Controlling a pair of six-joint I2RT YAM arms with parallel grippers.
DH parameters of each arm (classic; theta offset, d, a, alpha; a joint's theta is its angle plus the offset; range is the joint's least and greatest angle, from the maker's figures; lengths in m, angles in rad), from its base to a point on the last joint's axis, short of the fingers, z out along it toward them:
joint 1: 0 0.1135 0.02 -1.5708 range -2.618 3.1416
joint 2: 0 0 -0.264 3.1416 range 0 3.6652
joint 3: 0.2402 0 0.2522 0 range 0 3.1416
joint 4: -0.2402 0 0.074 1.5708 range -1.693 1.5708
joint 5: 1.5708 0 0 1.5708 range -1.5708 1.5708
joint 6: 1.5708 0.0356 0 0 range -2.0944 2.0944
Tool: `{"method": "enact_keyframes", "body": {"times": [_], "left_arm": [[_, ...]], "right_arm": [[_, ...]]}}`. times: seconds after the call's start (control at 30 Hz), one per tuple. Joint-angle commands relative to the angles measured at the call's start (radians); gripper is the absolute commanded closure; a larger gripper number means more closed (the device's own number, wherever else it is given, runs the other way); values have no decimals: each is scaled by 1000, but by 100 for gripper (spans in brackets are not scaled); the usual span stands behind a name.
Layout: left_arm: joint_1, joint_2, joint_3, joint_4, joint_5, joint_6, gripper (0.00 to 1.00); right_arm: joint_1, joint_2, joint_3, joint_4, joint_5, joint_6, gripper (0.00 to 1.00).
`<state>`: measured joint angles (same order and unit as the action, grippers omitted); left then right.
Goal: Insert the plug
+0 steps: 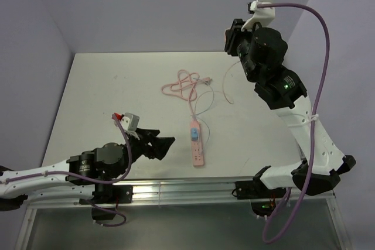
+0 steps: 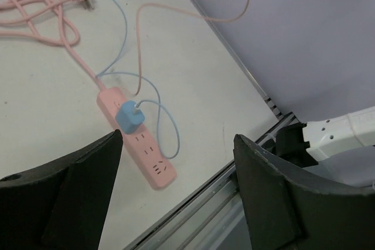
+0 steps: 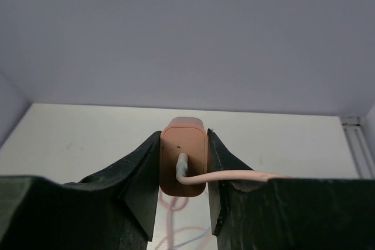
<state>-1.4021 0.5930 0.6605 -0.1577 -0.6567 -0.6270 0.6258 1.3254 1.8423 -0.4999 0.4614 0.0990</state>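
A pink power strip [image 1: 197, 146] lies on the white table near the front edge, with a blue plug [image 1: 194, 131] seated in its far end. It also shows in the left wrist view [image 2: 140, 150] with the blue plug [image 2: 129, 116]. My left gripper [image 1: 166, 146] is open and empty, well above the table just left of the strip, jaws wide apart [image 2: 179, 139]. My right gripper [image 1: 231, 38] is raised high at the back right. It is shut on a pink-orange plug [image 3: 183, 156], whose thin pink cable [image 3: 234, 175] trails right.
A loose coil of pink cord [image 1: 181, 86] and thin blue and pink cables [image 2: 167, 127] lie behind the strip. The metal front rail [image 1: 176, 188] borders the table. Lilac walls close the back and right. The right arm's base [image 2: 340, 133] stands at the front right.
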Motion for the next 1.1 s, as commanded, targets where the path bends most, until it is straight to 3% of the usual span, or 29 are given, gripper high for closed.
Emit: {"method": "enact_keyframes", "body": {"times": [0.0, 0.17, 0.33, 0.43, 0.7, 0.87, 1.07], "left_arm": [[-3, -12, -28, 9, -34, -59, 19], [-3, 49, -13, 0, -44, -103, 21], [-3, 129, 31, -121, -61, -230, 23], [-3, 197, 59, -196, -60, -319, 24], [14, 225, 7, -269, -21, -558, 26], [115, 209, -53, -209, 139, -571, 27], [264, 228, -85, -155, 278, -537, 29]], "right_arm": [[0, -12, -84, 72, 102, -139, 100], [-1, -51, -317, 40, 30, -41, 100], [5, -71, -566, -3, -216, 122, 100], [44, -91, -733, 4, -196, 169, 100], [222, -163, -781, -112, -125, 245, 100], [317, -251, -818, -155, -179, 361, 100], [373, -338, -891, -49, -334, 420, 100]]}}
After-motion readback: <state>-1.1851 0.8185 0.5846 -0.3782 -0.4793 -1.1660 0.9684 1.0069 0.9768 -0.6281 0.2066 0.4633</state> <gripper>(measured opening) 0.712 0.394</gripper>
